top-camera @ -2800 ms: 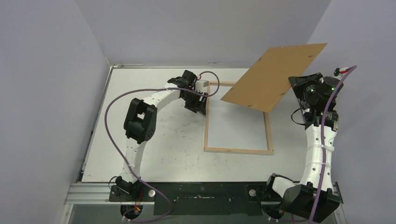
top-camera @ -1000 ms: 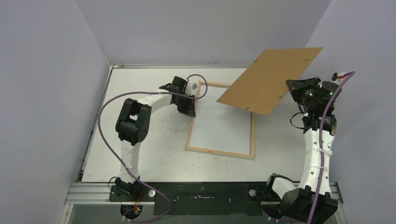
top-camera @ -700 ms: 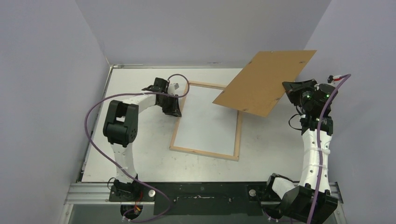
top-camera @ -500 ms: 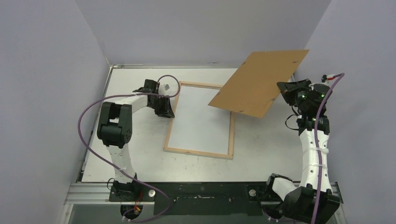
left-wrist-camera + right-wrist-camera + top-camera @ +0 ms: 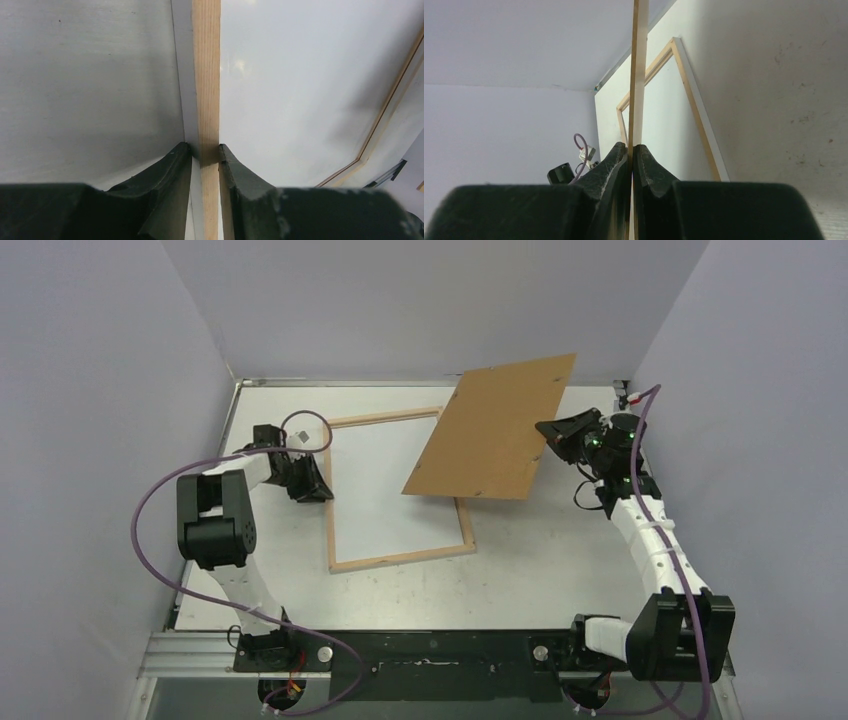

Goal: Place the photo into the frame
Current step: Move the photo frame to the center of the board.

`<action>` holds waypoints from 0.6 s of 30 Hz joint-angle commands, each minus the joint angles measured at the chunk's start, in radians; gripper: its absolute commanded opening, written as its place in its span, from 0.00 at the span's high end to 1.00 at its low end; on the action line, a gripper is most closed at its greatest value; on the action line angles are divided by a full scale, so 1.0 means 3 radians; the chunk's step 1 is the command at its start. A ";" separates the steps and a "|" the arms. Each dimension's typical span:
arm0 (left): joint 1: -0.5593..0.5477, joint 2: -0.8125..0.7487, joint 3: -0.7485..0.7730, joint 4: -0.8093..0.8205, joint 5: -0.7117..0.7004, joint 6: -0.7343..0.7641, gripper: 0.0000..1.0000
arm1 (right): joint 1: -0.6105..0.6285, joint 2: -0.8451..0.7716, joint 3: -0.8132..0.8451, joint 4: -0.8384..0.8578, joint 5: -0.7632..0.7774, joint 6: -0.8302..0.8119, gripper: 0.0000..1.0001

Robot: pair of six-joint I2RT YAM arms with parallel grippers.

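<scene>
Pale purple walls (image 5: pixel 430 300) stand around a white bench (image 5: pixel 560 570); the frame (image 5: pixel 402 554) lies flat on the bench, about in the middle and closer to the far edge, turned a little so its sides do not line up with the bench edges; the photo (image 5: pixel 385 500) lies inside the frame with its plain white side up; the left claw (image 5: pixel 320 488) is down at the left bar of the frame and is clenched on it, with one dark finger (image 5: pixel 172 167) on each side of the wood; the right claw (image 5: pixel 548 435) is up in the air near the far right corner of the bench, squeezed tight on the edge of a brown board (image 5: pixel 492 430); the board is tilted and hangs over the right bar of the frame, hiding much of that bar from the top camera; I cannot tell if its low edge touches the photo.
</scene>
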 commanded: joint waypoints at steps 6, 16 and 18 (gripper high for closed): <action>0.0026 -0.0436 0.0180 -0.0497 0.0083 0.0341 0.52 | 0.0306 0.0284 0.0234 0.0980 -0.0501 0.0132 0.95; 0.0307 -0.0864 0.1477 -0.1720 0.0270 0.1498 0.04 | 0.0550 0.0534 0.0390 0.1364 -0.0937 0.0120 0.95; 0.0363 -0.0917 0.1869 -0.1881 0.0351 0.1712 0.04 | 0.0698 0.0578 0.0452 0.1398 -0.1007 0.0062 0.95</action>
